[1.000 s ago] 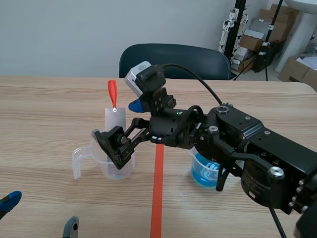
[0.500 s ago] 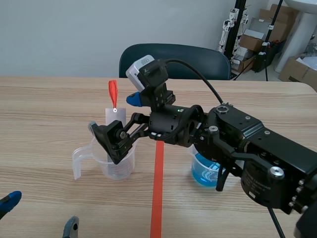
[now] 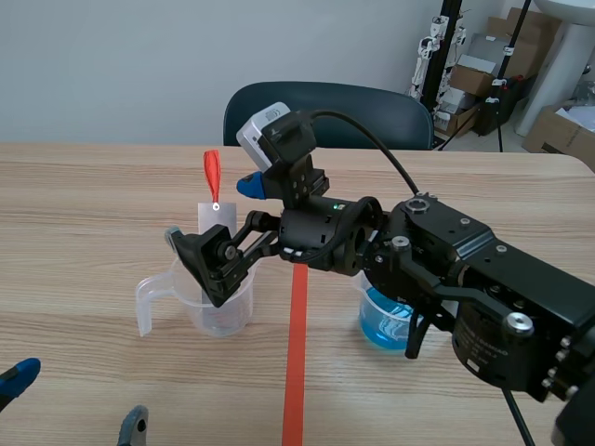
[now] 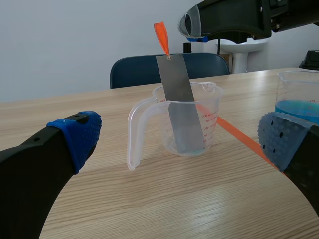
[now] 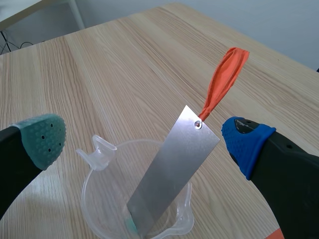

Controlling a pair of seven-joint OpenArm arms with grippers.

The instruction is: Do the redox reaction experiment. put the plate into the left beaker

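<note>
Plainly, the plate (image 5: 172, 169) is standing tilted inside the clear left beaker (image 4: 192, 127) on the bench (image 3: 93, 186), its lower end sitting at the bottom (an orange tag (image 5: 222, 82) is sticking up from its top). The right gripper (image 5: 144, 142) is hanging over it, fingers wide apart, one each side, clamping nothing. The left gripper (image 4: 179, 137) is hovering low near the beaker, fingers likewise apart.

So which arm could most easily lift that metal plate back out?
Probably right: the right end effector, open, straddles the plate's top over the beaker; the left end effector sits farther from the plate.
</note>
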